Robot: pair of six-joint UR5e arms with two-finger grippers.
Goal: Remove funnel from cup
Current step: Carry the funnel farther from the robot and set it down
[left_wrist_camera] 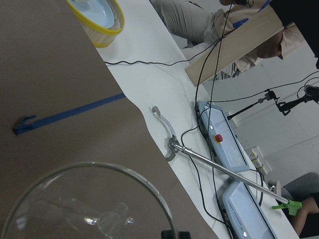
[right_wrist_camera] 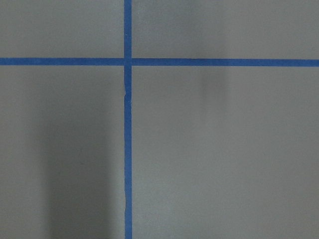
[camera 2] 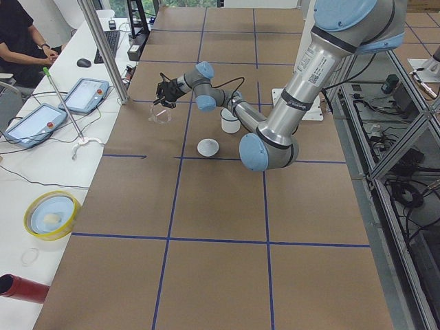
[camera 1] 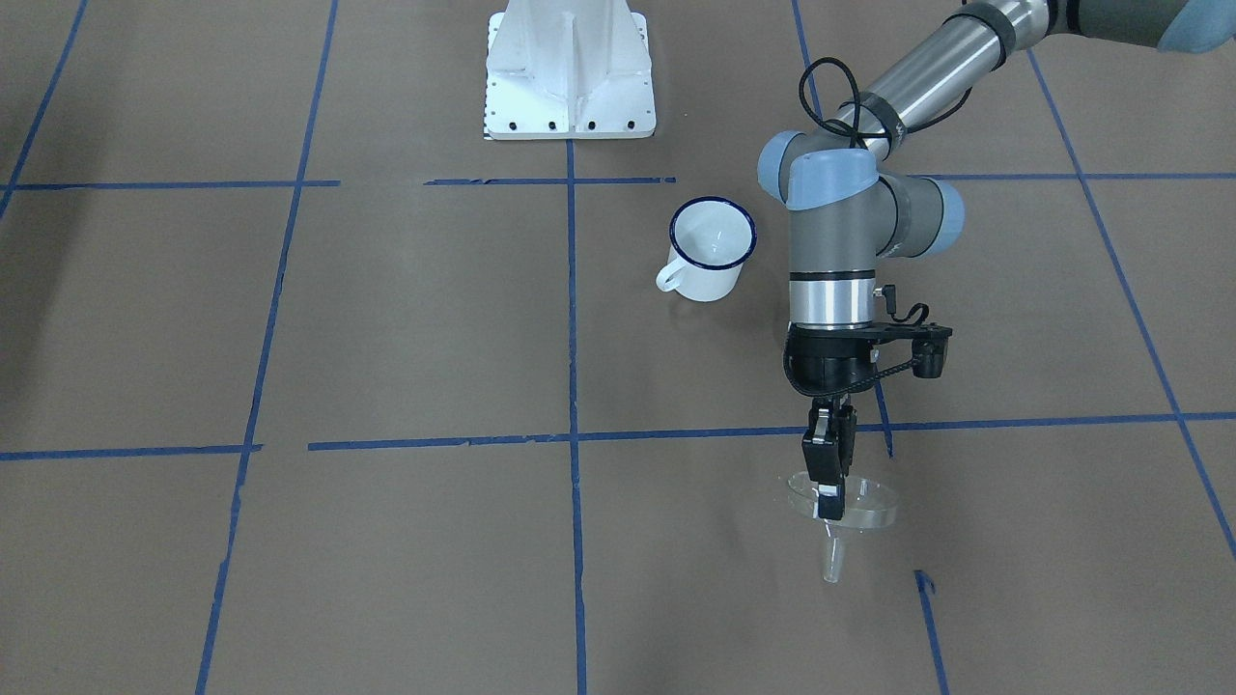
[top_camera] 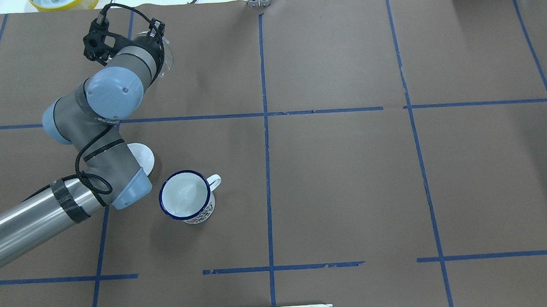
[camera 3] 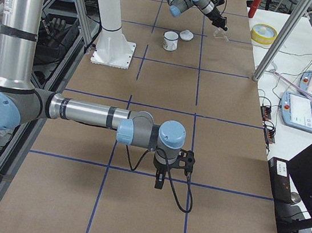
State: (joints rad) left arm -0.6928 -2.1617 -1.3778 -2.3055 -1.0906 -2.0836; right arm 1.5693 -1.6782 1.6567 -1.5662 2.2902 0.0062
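funnel out of cup, release left to do

judged nearly done. found in the lower right of the front-facing view: small clear transparent funnel (camera 1: 869,504) with wide round mouth and short narrow stem, pinched at the rim by the left hand (camera 1: 828,504), fingers pressed together on the clear wall. hangs mouth up, stem pointing toward the bottom edge of the frame. cannot tell whether the stem tip touches the brown paper-covered surface (camera 1: 386,319).

well apart from it, above centre of the same view: white enamel cup (camera 1: 713,249) with thin dark blue rim and loop handle. stands upright, with nothing showing inside. so the removal itself counts as achieved.

just beside the cup, at left centre of the overhead view: round white lid (top_camera: 146,156), half hidden under the arm. plays no part here.

right hand (camera 3: 159,181) seen only in the right side view, low centre, above taped lines, far from cup and funnel. cannot tell whether its fingers are spread or pressed together.

left to do, by judgement: lower the funnel onto the surface if not resting there, spread the fingers, pull the left hand clear without tipping it.
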